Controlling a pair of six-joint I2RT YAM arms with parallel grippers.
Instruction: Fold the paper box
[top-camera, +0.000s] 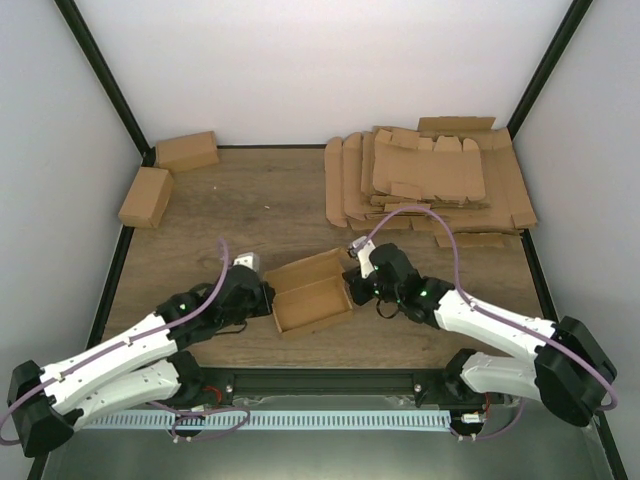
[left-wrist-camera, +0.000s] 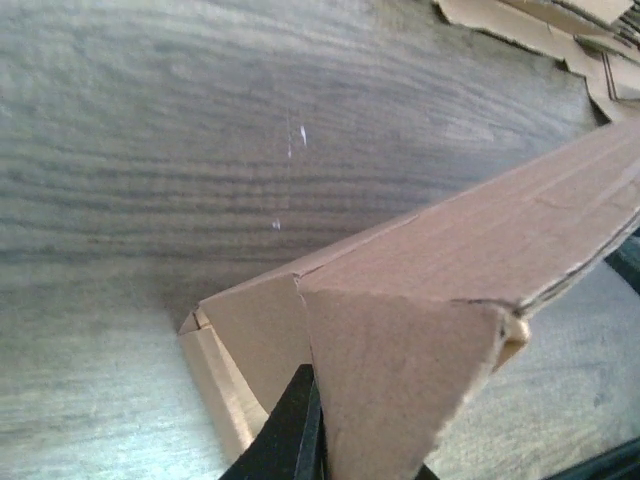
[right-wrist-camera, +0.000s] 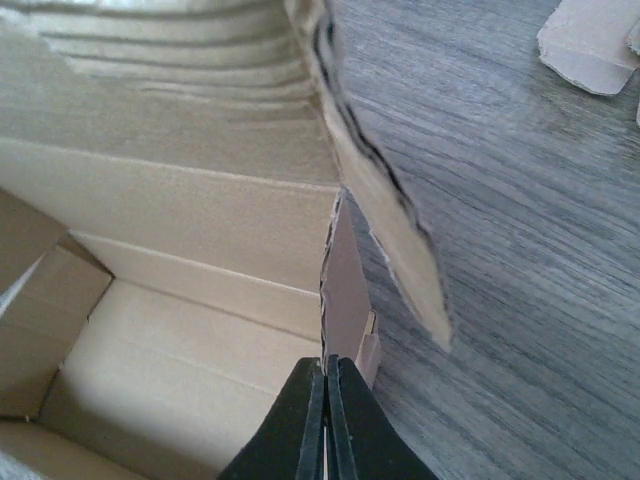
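Two grippers have hold of one paper box (top-camera: 312, 298), which sits on the wooden table (top-camera: 250, 200) in the lower middle of the top view. It's plain brown cardboard and only half folded: a shallow open tray with the walls up and the lid flap leaning back. The left gripper (top-camera: 262, 298) is pinched on the left end flap. The right gripper (top-camera: 353, 290) has its jaws squeezed on the thin right end wall. Further back there are two small closed boxes (top-camera: 146, 196) at upper left and a messy pile of flat cardboard (top-camera: 430, 175) at upper right.

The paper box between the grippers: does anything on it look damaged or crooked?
Slightly. The paper box lies askew to the table edge, lid open; in the right wrist view its side flap has a ragged, frayed edge. The left gripper and right gripper each pinch an end wall.
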